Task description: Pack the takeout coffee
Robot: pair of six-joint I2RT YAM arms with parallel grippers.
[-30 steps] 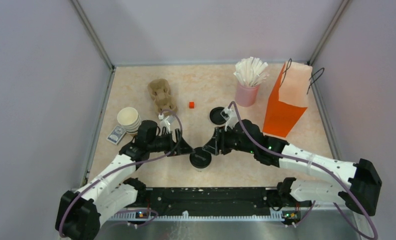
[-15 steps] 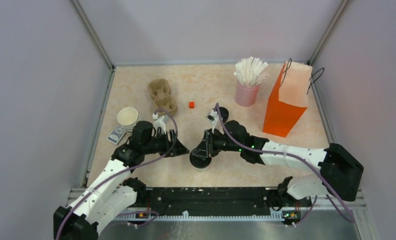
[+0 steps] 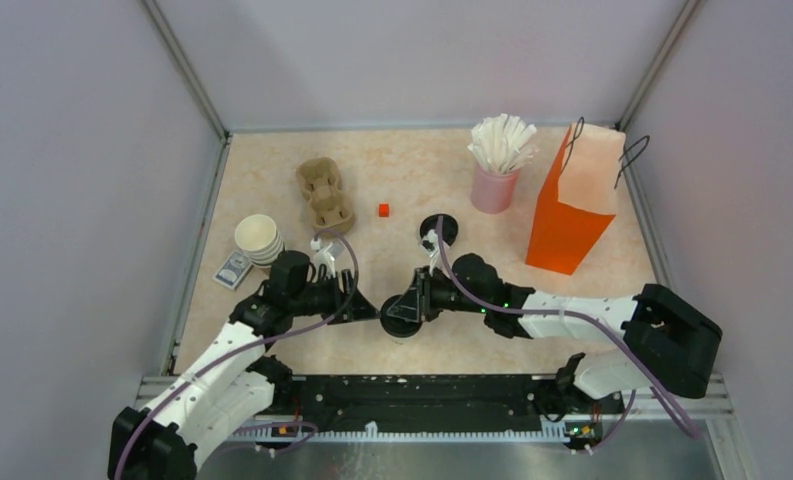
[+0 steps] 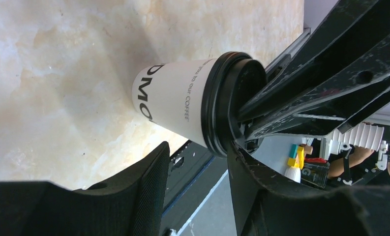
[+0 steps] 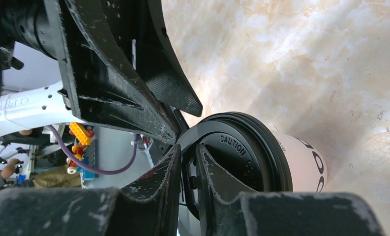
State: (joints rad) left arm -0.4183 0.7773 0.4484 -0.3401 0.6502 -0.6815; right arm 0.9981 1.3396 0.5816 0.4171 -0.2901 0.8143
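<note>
Cup: the cup (image 3: 402,320) is standing upright at the front middle of the table (image 3: 412,165), its lid (image 5: 237,157) on and its long axis running vertical.
Right side: the right gripper (image 3: 410,303) is reaching in from the cup's right and pressing on the lid's top with nearly closed fingers (the lid is lying beneath the fingertips in the right wrist view).
Left side: the left gripper (image 3: 370,309) is sitting just left of the cup with its jaws apart, holding nothing. I cannot tell whether a finger is brushing the lid.
Key relation: the bag (image 3: 567,225) is standing well apart, to the right and farther back, with its mouth facing up. The right arm is nearer and already touching the lid, so the carry is probably going up, right, then down.
In the way: the spare lid (image 3: 442,226) is lying just behind the right wrist, and the straw cup (image 3: 493,190) is standing near the bag's left side.
Risk: a rim grip could end up pulling the lid off rather than lifting the cup.
</note>
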